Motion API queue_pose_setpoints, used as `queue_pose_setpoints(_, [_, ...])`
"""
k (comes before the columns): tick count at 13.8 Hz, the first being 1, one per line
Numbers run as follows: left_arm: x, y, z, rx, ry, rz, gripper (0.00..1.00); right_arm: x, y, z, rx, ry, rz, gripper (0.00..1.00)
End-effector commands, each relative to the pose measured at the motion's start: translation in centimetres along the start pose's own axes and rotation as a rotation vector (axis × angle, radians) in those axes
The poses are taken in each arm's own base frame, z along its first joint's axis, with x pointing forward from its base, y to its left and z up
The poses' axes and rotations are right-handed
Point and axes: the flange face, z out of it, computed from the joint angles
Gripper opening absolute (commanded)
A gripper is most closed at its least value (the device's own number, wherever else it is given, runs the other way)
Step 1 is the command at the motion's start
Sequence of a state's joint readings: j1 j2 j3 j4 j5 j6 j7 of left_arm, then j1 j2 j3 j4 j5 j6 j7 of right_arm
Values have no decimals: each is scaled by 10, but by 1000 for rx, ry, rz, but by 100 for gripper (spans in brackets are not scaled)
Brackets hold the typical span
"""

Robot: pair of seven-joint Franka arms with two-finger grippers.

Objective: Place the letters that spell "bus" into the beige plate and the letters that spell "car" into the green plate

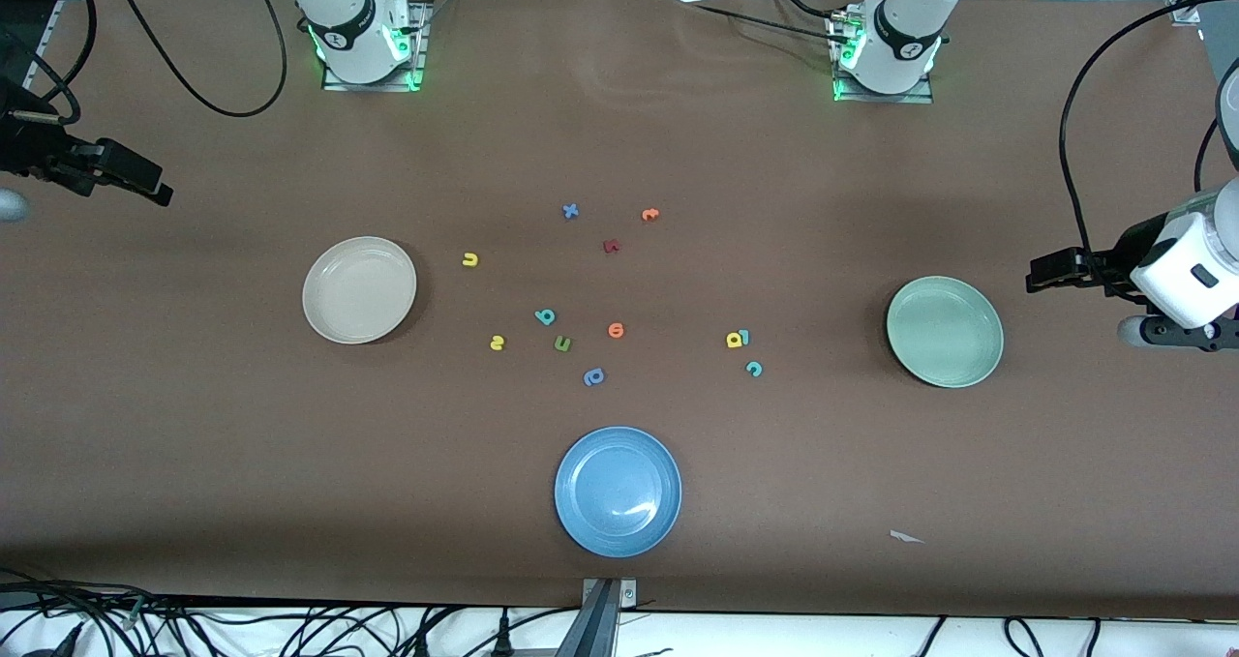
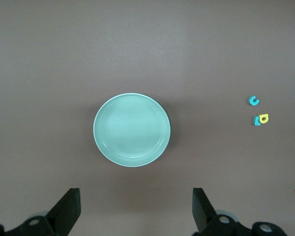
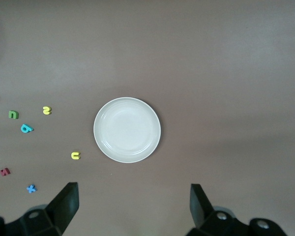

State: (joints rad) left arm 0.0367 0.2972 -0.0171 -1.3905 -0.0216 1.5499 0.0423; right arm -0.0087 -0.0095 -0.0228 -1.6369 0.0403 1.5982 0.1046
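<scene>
Six letters left, none plated

Both plates sit bare: beige plate toward my right arm's end, green plate toward my left. Left gripper and right gripper hover wide apart, holding nothing. Yellow u, s, teal b lie beside beige; c, a (r touching it) near green.

Brown table; black cables along near edge; even light.

White arms, black joint bands, green lights glowing at the bases, black cables trailing, black fingers.
</scene>
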Motion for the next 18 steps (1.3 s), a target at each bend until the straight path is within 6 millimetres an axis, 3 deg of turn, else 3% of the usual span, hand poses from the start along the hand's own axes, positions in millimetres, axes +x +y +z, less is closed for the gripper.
queue_pose_setpoints(1, [-7,2,-3,-21,-4,18,100,-1,2,-6,-35,24,-6,100])
queue_pose_setpoints(18, [-6,10,-2,-25,-8,-11,100,2,1,-5,-36,31,-10,100])
